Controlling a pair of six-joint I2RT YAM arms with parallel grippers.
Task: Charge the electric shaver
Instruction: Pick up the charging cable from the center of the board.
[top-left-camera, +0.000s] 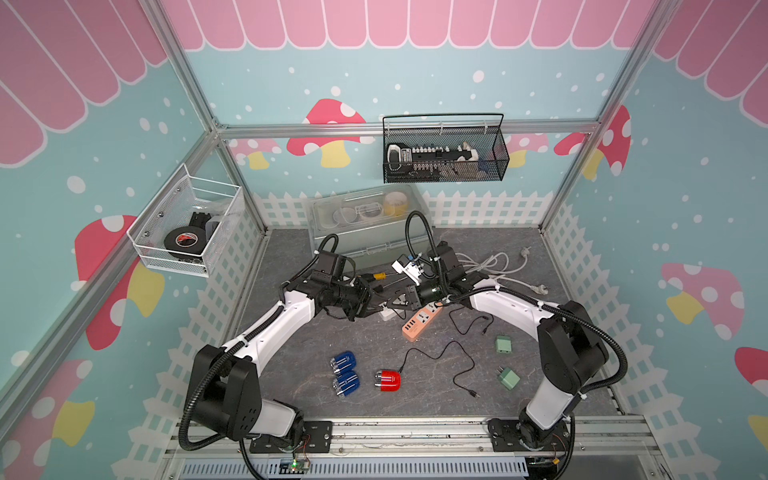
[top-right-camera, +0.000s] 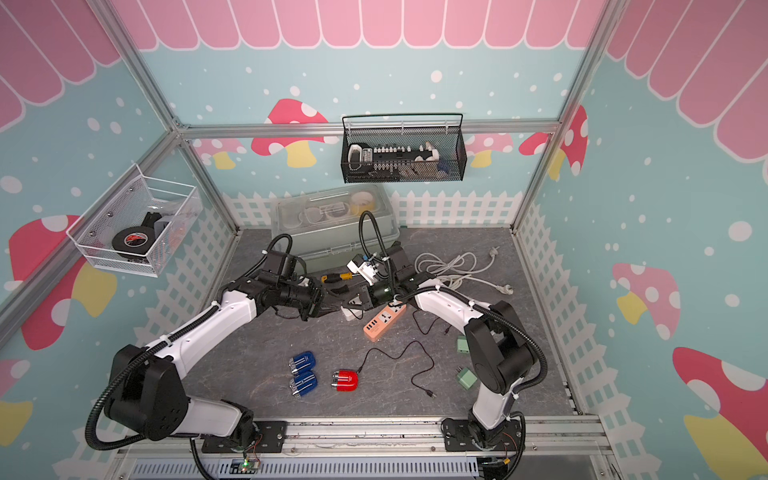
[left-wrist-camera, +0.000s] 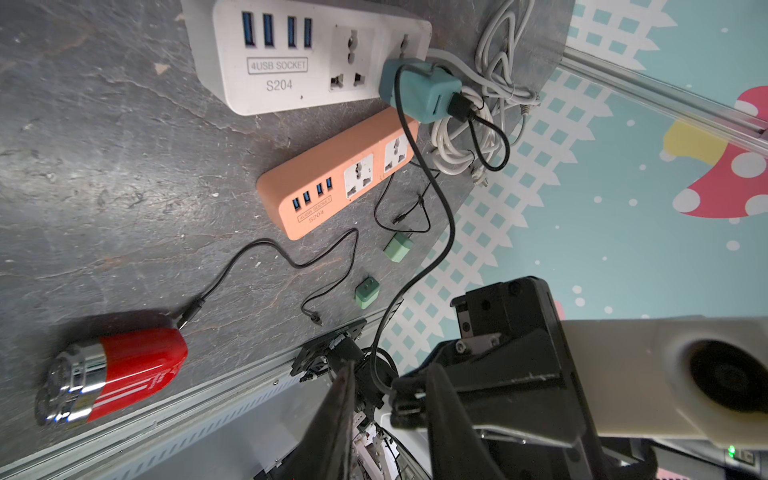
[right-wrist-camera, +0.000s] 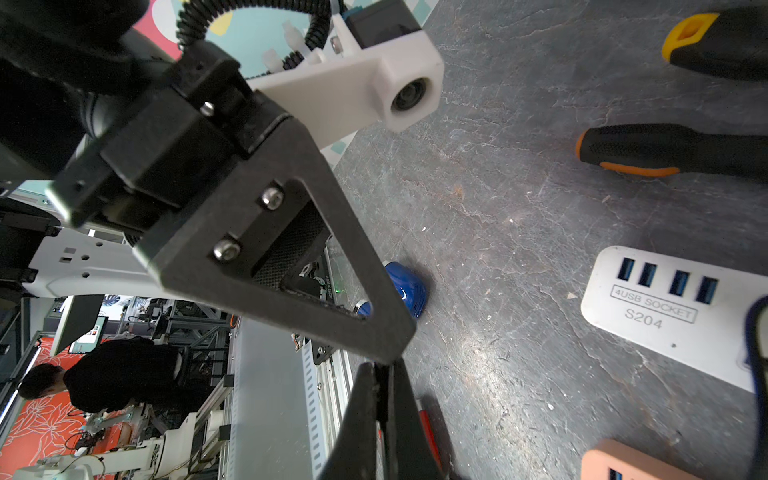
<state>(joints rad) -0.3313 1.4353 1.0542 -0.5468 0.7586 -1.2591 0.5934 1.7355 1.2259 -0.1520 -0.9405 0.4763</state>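
Left wrist view: left gripper (left-wrist-camera: 392, 370) fingers stand apart with the free end of a black cable (left-wrist-camera: 432, 257) between them. Can't tell if the pads bite yet. That cable runs from a teal adapter (left-wrist-camera: 419, 89) plugged into the white power strip (left-wrist-camera: 307, 54). The red shaver (left-wrist-camera: 120, 374) lies flat on the table (left-wrist-camera: 104, 166), chrome heads pointing away from the strips. A second thin cable's plug touches its tail and the far end lies loose. Two green adapters and the orange strip (left-wrist-camera: 336, 183) are unused.

Right wrist view: right gripper (right-wrist-camera: 382, 368) fingers are pressed together. What they pinch, if anything, isn't clear. One blue shaver (right-wrist-camera: 405, 289) shows behind the other arm's finger.

Both top views: both grippers meet over the white strip, mid-table. The red shaver (top-left-camera: 388, 380) sits near the front edge, just beside two blue shavers (top-left-camera: 344, 373) and well apart from the grippers.

Handling guess: the shaver looks light, rigid and glossy, and its rounded shell is likely slippery. Grip across the flat sides mid-body, off the heads, leaving the tail port free. The cable is limp, so hold it by the stiff plug housing.
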